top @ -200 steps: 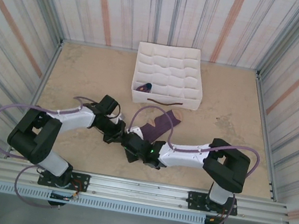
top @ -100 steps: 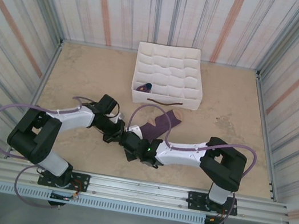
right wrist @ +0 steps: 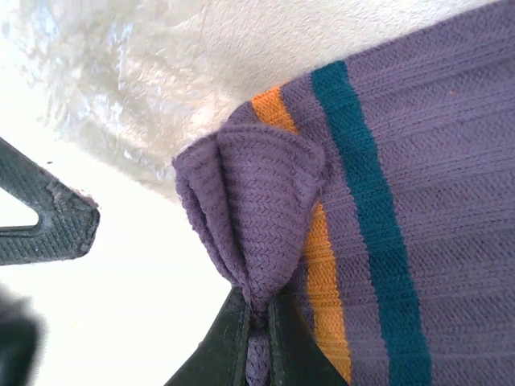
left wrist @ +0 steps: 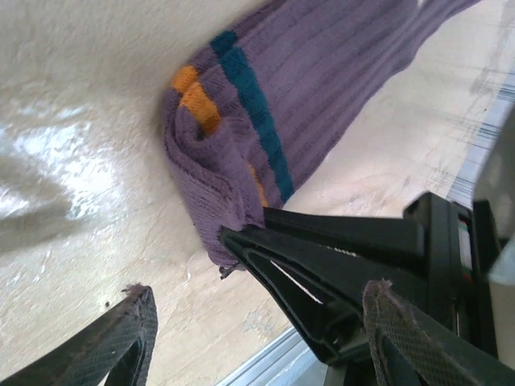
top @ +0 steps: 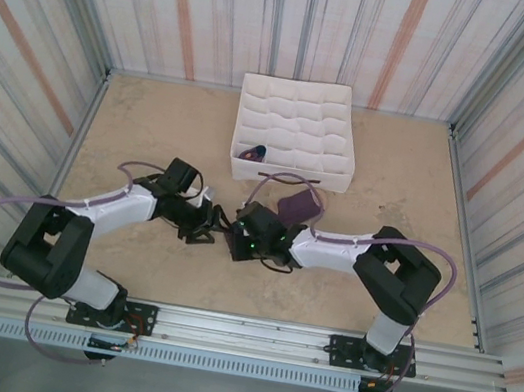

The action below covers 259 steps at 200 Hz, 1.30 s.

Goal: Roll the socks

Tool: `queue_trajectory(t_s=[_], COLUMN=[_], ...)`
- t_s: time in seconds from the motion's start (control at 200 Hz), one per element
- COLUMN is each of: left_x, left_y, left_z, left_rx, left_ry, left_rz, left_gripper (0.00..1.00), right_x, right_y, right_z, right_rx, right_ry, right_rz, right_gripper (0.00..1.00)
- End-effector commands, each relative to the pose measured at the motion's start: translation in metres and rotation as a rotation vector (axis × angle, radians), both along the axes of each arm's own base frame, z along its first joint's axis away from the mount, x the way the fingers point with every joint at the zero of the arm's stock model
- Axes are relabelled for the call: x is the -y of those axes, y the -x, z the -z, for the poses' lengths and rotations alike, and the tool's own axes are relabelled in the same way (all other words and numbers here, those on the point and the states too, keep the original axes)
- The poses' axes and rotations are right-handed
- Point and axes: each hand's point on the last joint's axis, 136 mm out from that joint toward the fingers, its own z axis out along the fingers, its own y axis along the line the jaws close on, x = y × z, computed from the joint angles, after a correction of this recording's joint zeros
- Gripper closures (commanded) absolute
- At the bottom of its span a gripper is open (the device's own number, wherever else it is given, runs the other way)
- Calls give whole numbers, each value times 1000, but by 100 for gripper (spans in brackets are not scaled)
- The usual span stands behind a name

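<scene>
Black at the joints and white along the links, the two arms reach inward from the near edge of the beige worktop [top: 143, 124]. They meet just left of its centre.

The left tool [top: 201, 230] stands open. In its wrist view its two ribbed fingertips [left wrist: 133, 318] are spread wide apart and grip nothing. The right tool's fingers point into the gap between them.

The right tool [top: 233, 243] is closed on the sock [top: 298, 205]. Its own wrist view shows the two black fingers pressed together on a bunched fold of purple knit at the sock's end. An orange stripe and a teal stripe cross the ribbed fabric just beside that pinch. One fingertip of the left tool shows at the side of that view, near the fold but not touching it.

From the pinch the sock runs away toward the far side, and its broad purple part lies just short of the box. From above I cannot tell whether that part rests flat or is lifted.

Beyond it, at the far middle of the worktop, sits a white fabric box [top: 339, 174] divided into a grid of compartments. It has a dark handle on its near wall. A small dark bundle [top: 254, 152] with a touch of teal sits in a front-row compartment toward the left.

Striped panels [top: 273, 15] close the worktop on three sides.
</scene>
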Motion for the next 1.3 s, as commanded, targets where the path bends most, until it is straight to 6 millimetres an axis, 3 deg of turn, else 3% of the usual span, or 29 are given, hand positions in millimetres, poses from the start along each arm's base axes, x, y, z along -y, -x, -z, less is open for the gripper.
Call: queue_trajectory(t_s=[0.0,0.321,0.666,1.022,1.293], left_x=[0,5,6,7,4], left_y=[-11,-31,-52,-58,-58], left_z=[-8,13,30,55,69], left_rx=[103,145,168,145,102], left_ry=[3,0,-46,-91,-144], left_rz=[26,2,-18,-23,-39], left_gripper=[30,43,57,65,82], right_x=[-4,8,16,17,20], right_y=[5,-15,-23,-28,-34], right_z=[-6,9,25,28,25], right_rx=[-130,-327,-436,-466,-464], right_ry=[-145,-282,-336,-368,-390], right_rz=[5,115,201,225,242], right_gripper=[100,100,100,100,100])
